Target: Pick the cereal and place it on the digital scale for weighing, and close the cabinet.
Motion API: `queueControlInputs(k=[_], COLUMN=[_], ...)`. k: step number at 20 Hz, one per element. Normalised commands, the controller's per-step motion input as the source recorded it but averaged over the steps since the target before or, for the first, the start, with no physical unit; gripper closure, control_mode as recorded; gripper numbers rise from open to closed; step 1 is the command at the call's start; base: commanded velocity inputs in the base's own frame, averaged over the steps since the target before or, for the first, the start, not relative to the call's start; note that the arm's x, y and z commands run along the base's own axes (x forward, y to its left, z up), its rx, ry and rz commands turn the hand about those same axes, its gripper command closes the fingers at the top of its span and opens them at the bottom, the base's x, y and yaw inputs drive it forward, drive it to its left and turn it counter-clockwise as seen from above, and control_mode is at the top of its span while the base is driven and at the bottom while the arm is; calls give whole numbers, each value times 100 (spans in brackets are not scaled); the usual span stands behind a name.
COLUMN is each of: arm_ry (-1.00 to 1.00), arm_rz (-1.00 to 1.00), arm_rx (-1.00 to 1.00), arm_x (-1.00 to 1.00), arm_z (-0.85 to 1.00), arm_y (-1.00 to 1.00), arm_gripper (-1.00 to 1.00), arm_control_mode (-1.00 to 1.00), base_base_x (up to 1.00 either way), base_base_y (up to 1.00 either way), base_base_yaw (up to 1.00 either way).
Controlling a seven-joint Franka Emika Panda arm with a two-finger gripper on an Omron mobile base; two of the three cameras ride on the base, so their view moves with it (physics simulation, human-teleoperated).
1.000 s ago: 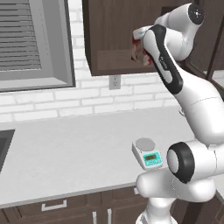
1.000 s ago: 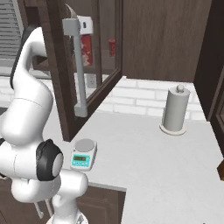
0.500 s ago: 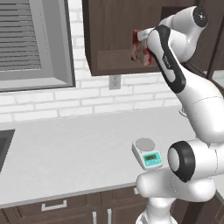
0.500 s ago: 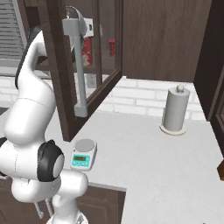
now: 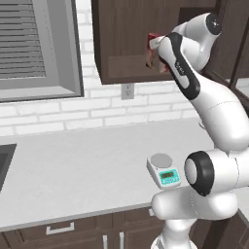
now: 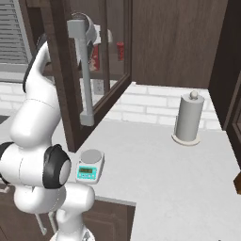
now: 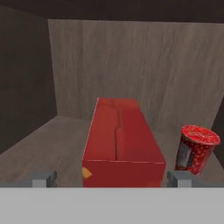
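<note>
1. The tool (image 7: 111,179) is open, one finger on each side of the cereal (image 7: 120,144), not yet clamped on it.
2. The cereal stands inside the cabinet (image 5: 121,44), just beside one red can (image 7: 196,148).
3. I think it should close squarely on the box sides and lift clear of the can.
4. Count: one cereal, one can, one scale (image 5: 164,170) on the table (image 5: 73,170), one paper roll (image 6: 188,117).
</note>
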Motion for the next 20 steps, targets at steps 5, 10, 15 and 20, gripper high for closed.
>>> queueControlInputs(k=[5,10,15,20], arm_ry=[0,0,0,-4], arm_rz=[0,0,0,0], arm_rx=[1,0,3,8], arm_x=[39,51,-4,-57], arm_z=[-52,-9,0,0], arm_y=[16,1,2,37], arm_gripper=[100,100,100,100], arm_control_mode=[-100,-100,-100,-100], base_base_x=[0,0,0,0], base_base_y=[0,0,0,0], base_base_yaw=[0,0,0,0])
